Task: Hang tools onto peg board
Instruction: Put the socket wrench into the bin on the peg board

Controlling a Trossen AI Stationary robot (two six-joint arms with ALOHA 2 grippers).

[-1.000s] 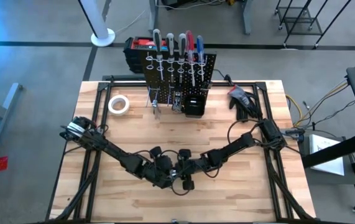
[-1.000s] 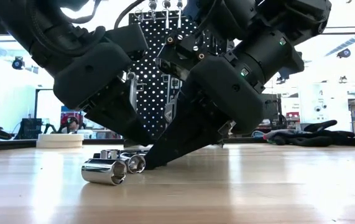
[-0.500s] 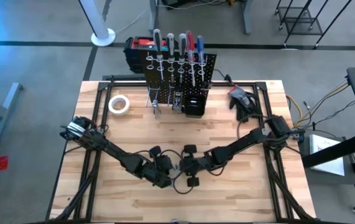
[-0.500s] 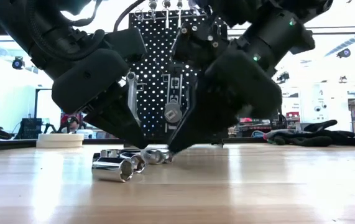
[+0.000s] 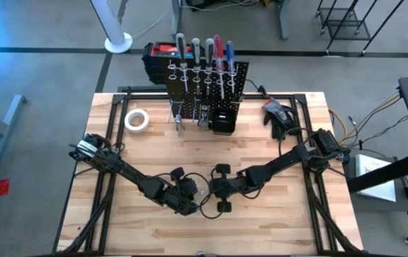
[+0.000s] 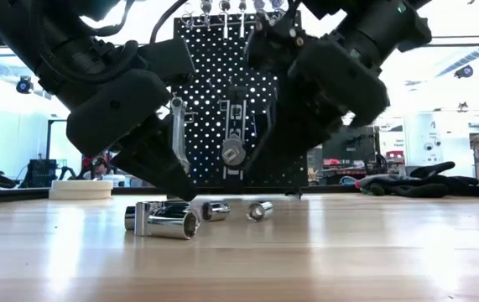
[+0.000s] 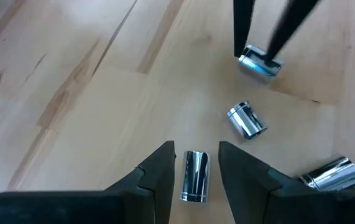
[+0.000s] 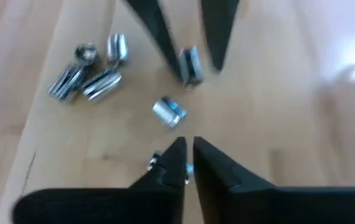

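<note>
Several silver sockets lie on their sides on the wooden table, mid-front (image 5: 201,193). My left gripper (image 7: 197,155) is open and low over the table, with its fingers on either side of one socket (image 7: 196,177), not touching it. My right gripper (image 8: 189,146) faces it with only a slit between its fingers, its tips over another socket (image 7: 259,62). A third socket (image 7: 247,119) lies between the two, and a cluster of sockets (image 8: 90,78) lies nearer the front edge. The black peg board (image 5: 207,93) stands at the far edge with screwdrivers (image 5: 204,53) in its rings. My right gripper's fingertips (image 7: 244,43) stand right over a socket from above, slanting in from the table's right. I cannot tell whether they touch it. In the low view a socket (image 6: 260,210) lies on the table below the raised gripper.
A white tape roll (image 5: 136,119) lies at the far left and black gloves (image 5: 279,114) at the far right. A black-and-red case (image 5: 159,53) stands behind the board. A ratchet (image 6: 233,151) and a small black bin (image 5: 223,120) hang on the board's front.
My right gripper has gone toward the table's right edge and risen off the table, where its tips stood among the sockets. The sockets are now spread out. One lies apart to the right, and the large near one has shifted right along the table.
</note>
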